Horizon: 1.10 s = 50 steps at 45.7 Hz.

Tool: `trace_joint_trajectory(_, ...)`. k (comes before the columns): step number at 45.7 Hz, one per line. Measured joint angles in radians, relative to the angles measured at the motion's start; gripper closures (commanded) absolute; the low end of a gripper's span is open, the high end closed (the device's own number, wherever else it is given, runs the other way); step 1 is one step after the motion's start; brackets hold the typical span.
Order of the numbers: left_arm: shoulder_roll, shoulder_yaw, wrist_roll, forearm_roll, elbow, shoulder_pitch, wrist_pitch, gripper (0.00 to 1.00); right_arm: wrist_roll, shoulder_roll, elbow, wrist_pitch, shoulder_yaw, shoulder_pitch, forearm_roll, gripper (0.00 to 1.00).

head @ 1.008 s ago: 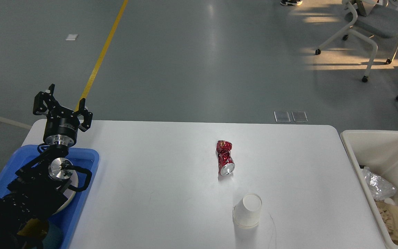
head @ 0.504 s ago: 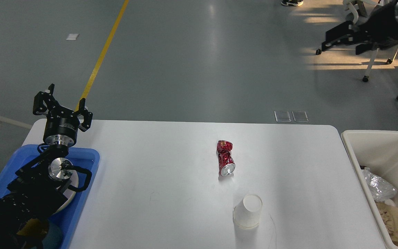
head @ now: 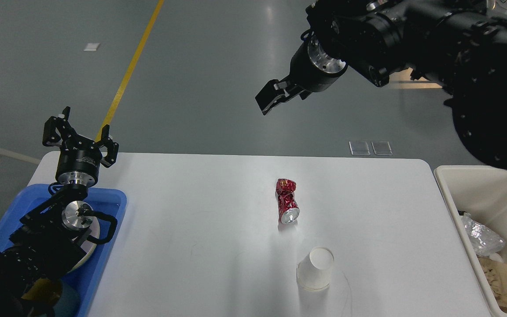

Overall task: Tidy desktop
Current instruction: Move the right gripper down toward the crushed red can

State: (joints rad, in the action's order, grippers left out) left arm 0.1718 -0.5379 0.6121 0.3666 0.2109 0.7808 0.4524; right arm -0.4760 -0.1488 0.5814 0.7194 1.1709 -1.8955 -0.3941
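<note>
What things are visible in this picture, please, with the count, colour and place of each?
desktop: 1, white, fills the lower middle of the view.
crushed can: 1, red, lying near the desktop's centre.
cup: 1, translucent white, upside down, nearer than the can.
tray: 1, blue, on the desktop's left end, under the left arm.
bin: 1, cream-white, beside the desktop's right end, with crumpled plastic and brown paper inside.
floor line: 1, yellow, on the grey floor.
left gripper: 1, black, fingers open, above the far left corner.
right gripper: 1, black, high above the floor beyond the desktop.
</note>
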Motion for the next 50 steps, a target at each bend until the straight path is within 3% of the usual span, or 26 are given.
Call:
trace_joint_trajectory(13, 0.000, 0.000, 0.000, 0.000, 0.000, 0.000, 0.000, 0.03, 0.001, -0.014, -0.002, -0.101, -0.011, 0.166, 0.017, 0.00)
trace_joint_trajectory(25, 0.000, 0.000, 0.000, 0.000, 0.000, 0.000, 0.000, 0.03, 0.004, -0.001, -0.008, -0.268, -0.004, 0.311, 0.097, 0.00)
trace_joint_trajectory(50, 0.000, 0.000, 0.000, 0.000, 0.000, 0.000, 0.000, 0.03, 0.004, 0.092, -0.034, -0.372, -0.004, 0.536, 0.103, 0.00)
